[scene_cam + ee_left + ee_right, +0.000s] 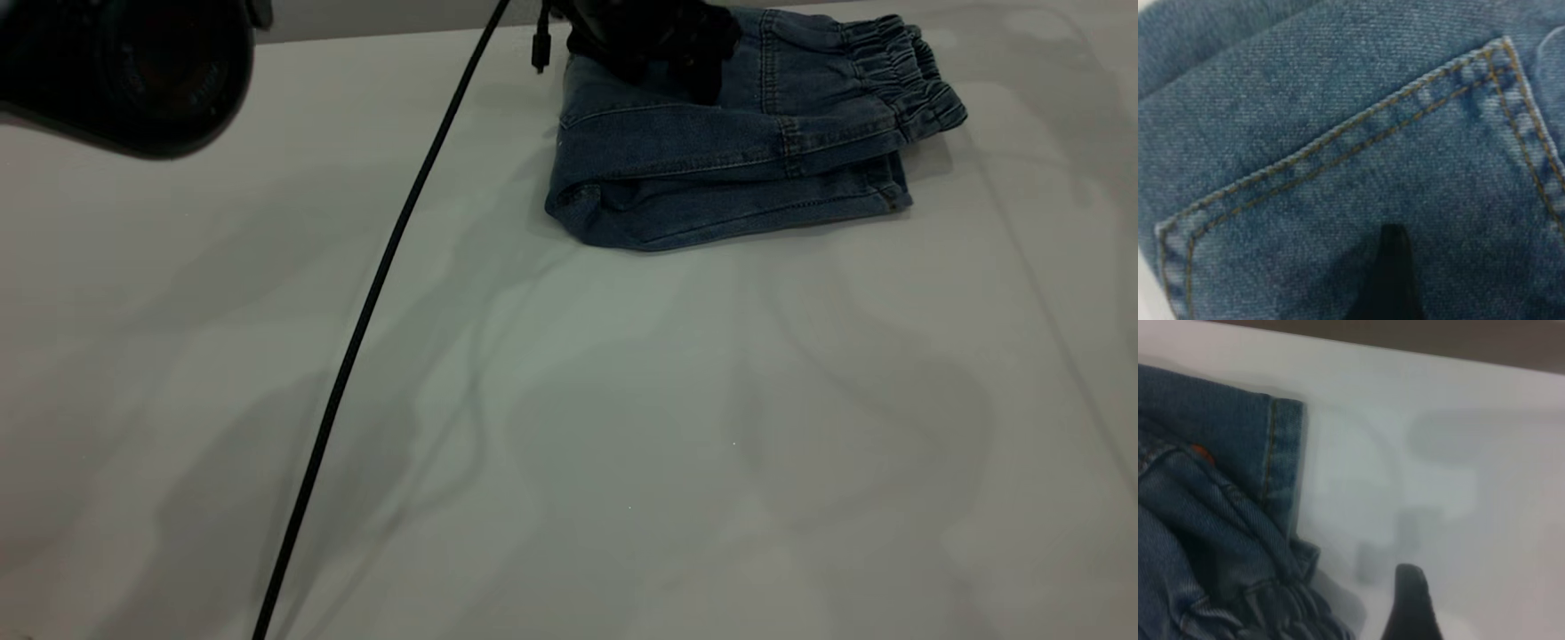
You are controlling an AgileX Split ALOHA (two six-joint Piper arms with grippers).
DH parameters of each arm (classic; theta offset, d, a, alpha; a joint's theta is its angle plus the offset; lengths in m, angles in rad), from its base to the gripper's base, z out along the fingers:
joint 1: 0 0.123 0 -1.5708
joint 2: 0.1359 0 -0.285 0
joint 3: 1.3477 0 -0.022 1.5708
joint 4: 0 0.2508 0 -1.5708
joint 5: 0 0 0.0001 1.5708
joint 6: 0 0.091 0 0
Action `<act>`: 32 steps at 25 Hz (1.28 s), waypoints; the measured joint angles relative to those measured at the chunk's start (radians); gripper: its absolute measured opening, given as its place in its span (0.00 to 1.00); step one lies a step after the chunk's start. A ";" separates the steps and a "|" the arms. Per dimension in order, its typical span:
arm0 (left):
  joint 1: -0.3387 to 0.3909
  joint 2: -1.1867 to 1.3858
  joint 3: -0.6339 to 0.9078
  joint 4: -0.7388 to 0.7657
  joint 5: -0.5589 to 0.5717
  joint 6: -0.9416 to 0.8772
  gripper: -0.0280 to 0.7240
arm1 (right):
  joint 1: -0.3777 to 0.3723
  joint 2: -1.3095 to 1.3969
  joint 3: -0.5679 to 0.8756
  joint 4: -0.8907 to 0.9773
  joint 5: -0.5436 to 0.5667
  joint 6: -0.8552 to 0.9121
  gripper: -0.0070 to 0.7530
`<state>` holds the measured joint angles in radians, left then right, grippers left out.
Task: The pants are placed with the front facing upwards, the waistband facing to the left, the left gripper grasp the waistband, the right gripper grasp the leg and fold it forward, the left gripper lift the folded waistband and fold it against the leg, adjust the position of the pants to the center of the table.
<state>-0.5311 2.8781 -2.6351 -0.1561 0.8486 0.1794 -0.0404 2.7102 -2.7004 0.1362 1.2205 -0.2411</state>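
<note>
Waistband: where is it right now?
In the exterior view, the waistband is at the right end of the folded pants, at the table's far right part. A dark gripper sits on the pants' far-left part.

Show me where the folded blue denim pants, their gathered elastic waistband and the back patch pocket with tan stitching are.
Folded blue denim pants (711,191), exterior view: on the lower folded layer.
Gathered elastic waistband (907,76), exterior view: on the puckered ridges at the right end.
Back patch pocket with tan stitching (1418,180), left wrist view: on the pocket's flat denim face.
</note>
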 joint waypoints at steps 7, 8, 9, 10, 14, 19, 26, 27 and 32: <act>0.000 0.000 -0.001 0.000 0.111 0.000 0.81 | 0.000 0.000 0.000 0.002 0.001 -0.002 0.59; 0.000 -0.001 -0.002 0.000 0.142 0.000 0.81 | 0.000 0.000 0.000 0.002 0.001 -0.002 0.59; -0.001 -0.002 -0.002 0.000 0.171 0.000 0.81 | 0.000 0.000 0.000 0.002 0.001 -0.002 0.59; -0.001 -0.002 -0.002 0.000 0.203 0.000 0.81 | 0.000 0.000 0.000 0.002 0.001 -0.002 0.59; -0.001 -0.004 -0.003 0.025 0.330 0.000 0.81 | 0.000 0.000 0.000 0.004 0.001 -0.002 0.59; -0.001 -0.013 -0.002 0.026 0.371 -0.003 0.81 | 0.000 0.000 0.000 0.004 0.001 -0.002 0.59; -0.002 -0.066 0.002 0.026 0.399 -0.005 0.81 | 0.000 0.000 0.000 0.003 0.001 -0.004 0.59; -0.002 -0.069 0.002 0.025 0.393 -0.005 0.81 | 0.000 0.000 0.000 0.003 0.001 -0.003 0.59; -0.002 -0.067 -0.010 0.022 0.385 -0.005 0.81 | 0.000 0.000 0.000 0.004 0.001 -0.005 0.59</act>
<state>-0.5329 2.8108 -2.6449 -0.1340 1.2332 0.1740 -0.0404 2.7102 -2.7004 0.1403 1.2214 -0.2458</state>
